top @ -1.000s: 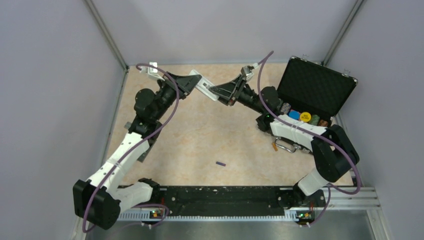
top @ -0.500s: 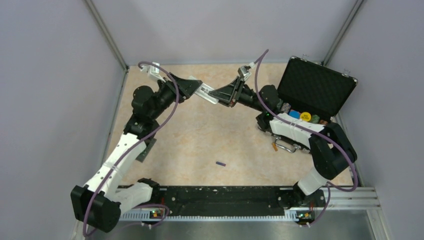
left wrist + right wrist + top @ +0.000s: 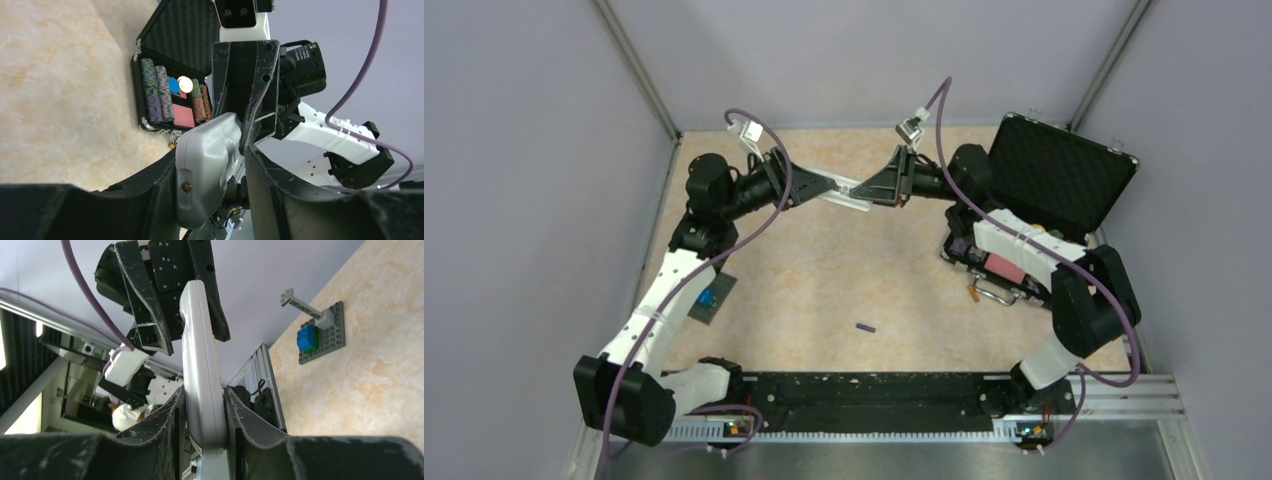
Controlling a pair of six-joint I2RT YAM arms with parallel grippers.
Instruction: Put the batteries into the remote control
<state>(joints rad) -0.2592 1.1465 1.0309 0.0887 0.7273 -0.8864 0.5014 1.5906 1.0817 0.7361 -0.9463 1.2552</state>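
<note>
Standing open at the right of the top view, the black case (image 3: 1059,180) holds a row of striped chip stacks (image 3: 151,92) and a pink block (image 3: 183,115) beside them, its foam-lined lid tilted back. In the upper centre the left gripper (image 3: 826,186) is closing on the remote control and the right gripper (image 3: 872,189) is clenched on it, one at each end. One purple battery (image 3: 865,327) lies on the table (image 3: 824,270) in the lower centre, well apart from the remote.
</note>
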